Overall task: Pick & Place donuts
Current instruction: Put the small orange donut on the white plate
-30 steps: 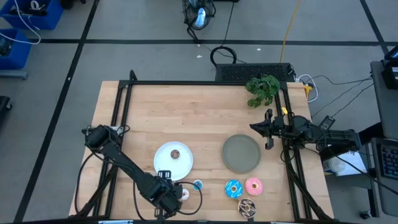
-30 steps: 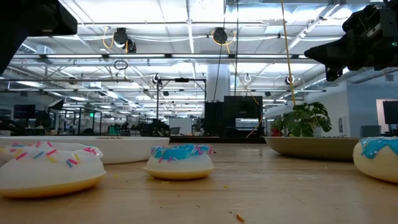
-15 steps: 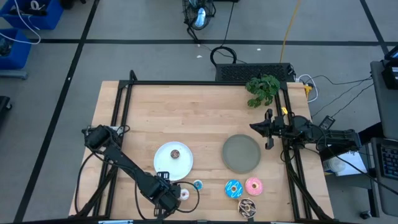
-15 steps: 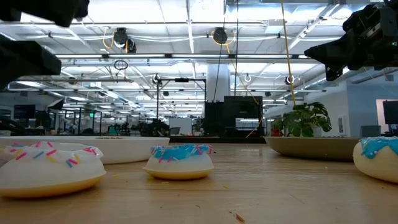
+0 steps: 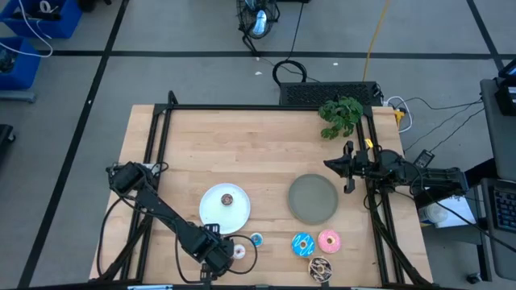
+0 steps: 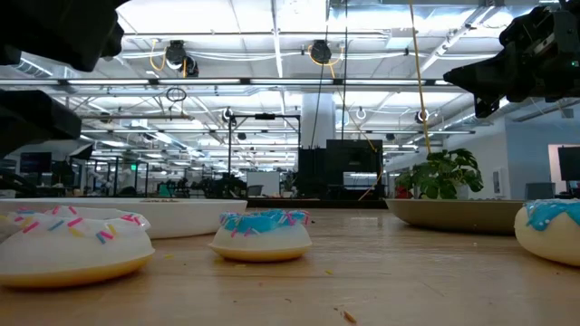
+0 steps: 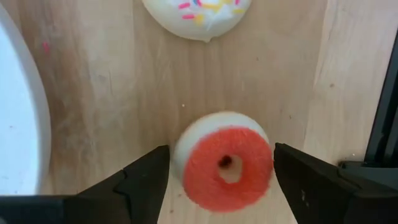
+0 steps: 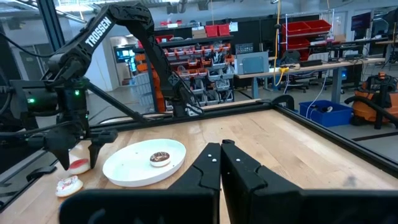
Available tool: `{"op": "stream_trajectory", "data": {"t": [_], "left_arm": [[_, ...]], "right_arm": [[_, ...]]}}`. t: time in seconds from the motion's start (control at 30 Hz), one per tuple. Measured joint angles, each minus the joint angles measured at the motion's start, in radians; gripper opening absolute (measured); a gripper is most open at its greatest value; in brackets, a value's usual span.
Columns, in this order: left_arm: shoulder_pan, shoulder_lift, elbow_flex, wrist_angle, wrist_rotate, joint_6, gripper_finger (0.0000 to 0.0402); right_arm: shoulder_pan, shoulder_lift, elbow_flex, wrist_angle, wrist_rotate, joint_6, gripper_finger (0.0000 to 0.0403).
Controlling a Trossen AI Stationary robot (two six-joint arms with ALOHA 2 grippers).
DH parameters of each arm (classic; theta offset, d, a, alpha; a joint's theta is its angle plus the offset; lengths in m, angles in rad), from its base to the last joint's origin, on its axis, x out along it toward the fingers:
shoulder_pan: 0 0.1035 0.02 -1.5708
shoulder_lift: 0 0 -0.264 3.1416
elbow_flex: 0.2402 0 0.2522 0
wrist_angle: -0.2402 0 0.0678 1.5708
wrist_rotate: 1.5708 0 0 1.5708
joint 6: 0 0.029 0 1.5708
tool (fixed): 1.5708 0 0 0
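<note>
- Red donut (image 7: 225, 165): in the left wrist view it lies flat between the spread fingers of the left gripper (image 7: 222, 177), its hole facing the camera. A small gap shows on each side, so the fingers are not yet pinching it. A white sprinkled donut (image 7: 198, 15) lies on the wood just ahead of the fingers, and the white plate (image 7: 22, 118) edges in beside one finger.
- High view: the left gripper (image 5: 219, 254) works at the table's near edge, just below the white plate (image 5: 211, 211), which already carries a brown donut (image 5: 227, 200). A tiny blue donut (image 5: 256, 238) lies close by. The right gripper (image 5: 345, 167) waits well apart, past the grey plate (image 5: 313, 198).
- Right wrist view: the right gripper's fingers (image 8: 211, 167) are pressed together; the left gripper (image 8: 76, 154) stands over the red donut (image 8: 78, 165).
- Low view: only the sprinkled donuts show clearly.
- Judgement: close evenly on the ring's rim, keep it centred, then lift clear of the white sprinkled donut before swinging to the plate.
</note>
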Motion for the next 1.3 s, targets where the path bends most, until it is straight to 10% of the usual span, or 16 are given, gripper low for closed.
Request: {"op": "stream_trajectory", "data": {"t": [1.3], "left_arm": [[-0.025,0.023,0.013,0.01,-0.054,0.033,0.0274]], "right_arm": [[0.0,0.0,0.0,0.0,0.0,0.0,0.0]]}}
